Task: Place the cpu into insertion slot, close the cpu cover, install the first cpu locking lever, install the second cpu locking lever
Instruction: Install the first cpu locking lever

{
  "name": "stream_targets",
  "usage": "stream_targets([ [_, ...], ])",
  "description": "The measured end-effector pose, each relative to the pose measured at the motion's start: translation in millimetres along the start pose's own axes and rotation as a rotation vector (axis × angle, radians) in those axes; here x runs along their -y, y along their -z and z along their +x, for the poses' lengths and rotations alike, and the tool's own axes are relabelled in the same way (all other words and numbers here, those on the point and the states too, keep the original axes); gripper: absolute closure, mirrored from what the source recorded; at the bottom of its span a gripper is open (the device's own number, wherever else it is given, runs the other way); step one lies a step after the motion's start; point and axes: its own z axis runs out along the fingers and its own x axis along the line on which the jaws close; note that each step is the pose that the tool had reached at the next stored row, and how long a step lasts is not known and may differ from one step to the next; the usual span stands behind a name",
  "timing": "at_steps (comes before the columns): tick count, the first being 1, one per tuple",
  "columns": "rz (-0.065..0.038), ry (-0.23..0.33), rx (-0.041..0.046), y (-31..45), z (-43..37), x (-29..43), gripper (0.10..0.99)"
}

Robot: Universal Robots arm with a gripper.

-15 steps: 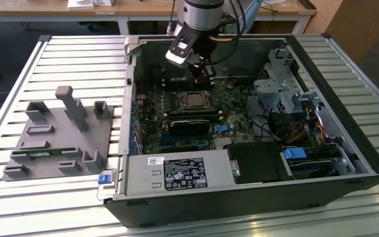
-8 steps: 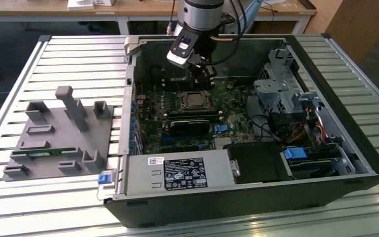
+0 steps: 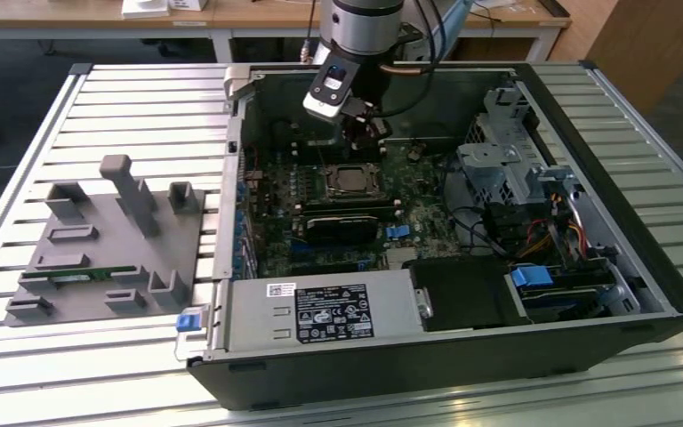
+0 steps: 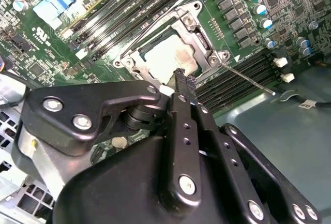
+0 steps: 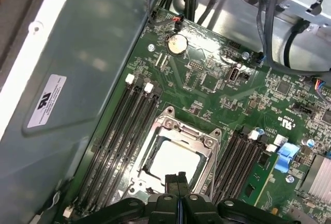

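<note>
Silver metal, thin yet stiff we judge, the cpu cover (image 5: 204, 144) frames the cpu (image 5: 173, 159); best pressed at its rim by our gripper (image 5: 176, 177), fingers together.

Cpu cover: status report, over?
Gripper shut, at cpu cover edge. Cpu seated, cover down over it. One locking lever sticking out free.

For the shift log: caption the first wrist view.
Shut end effector over the silvery-grey square cpu, framed by the thin silver metal cover, on the green circuit board.
</note>
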Motion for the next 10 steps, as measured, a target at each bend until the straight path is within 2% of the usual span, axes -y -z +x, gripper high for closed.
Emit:
stream_targets([
  [10, 0.0, 0.045, -0.0003, 0.0, 0.0, 0.0, 0.98],
])
